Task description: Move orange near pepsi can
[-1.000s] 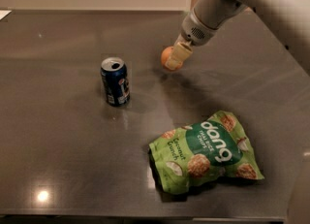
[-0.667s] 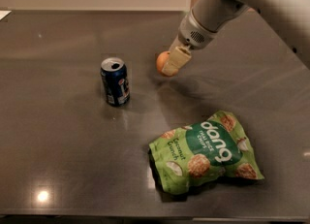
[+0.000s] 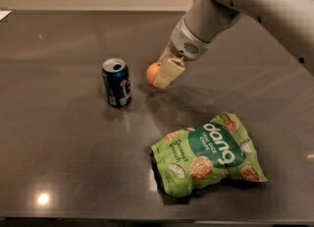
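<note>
Holding: our gripper [image 3: 161, 73] has its fingers closed on the orange [image 3: 152, 72], with one pale pad across its right side.
Orange position: low over the table [image 3: 59, 162], just right of the pepsi can [image 3: 117, 82] and apart from it.
Handling: we judge it light, firm and smooth, and likely to roll once released.
Grip point: across its widest middle, we reckon.
</note>
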Tool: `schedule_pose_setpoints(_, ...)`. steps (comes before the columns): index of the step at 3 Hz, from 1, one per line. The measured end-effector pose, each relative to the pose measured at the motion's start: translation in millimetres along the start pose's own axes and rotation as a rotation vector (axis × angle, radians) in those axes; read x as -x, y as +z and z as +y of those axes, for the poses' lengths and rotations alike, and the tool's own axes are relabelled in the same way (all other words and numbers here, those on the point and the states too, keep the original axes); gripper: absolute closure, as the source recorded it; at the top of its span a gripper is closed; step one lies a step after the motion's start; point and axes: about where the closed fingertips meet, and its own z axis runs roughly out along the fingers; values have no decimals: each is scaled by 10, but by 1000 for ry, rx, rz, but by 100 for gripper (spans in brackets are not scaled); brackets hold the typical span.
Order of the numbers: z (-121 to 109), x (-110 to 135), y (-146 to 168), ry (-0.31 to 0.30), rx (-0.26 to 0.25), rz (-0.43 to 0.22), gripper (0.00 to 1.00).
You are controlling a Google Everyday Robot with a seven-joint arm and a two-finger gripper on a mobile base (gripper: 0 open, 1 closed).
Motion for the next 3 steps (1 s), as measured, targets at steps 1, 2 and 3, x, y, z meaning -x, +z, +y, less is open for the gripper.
schedule_pose_setpoints(1,103,51,99,-19,11,-5,100)
schedule_pose_setpoints(2,168,85,174,-30,9,-9,82)
schedule_pose_setpoints(3,203,89,229,-31,8,-7,59)
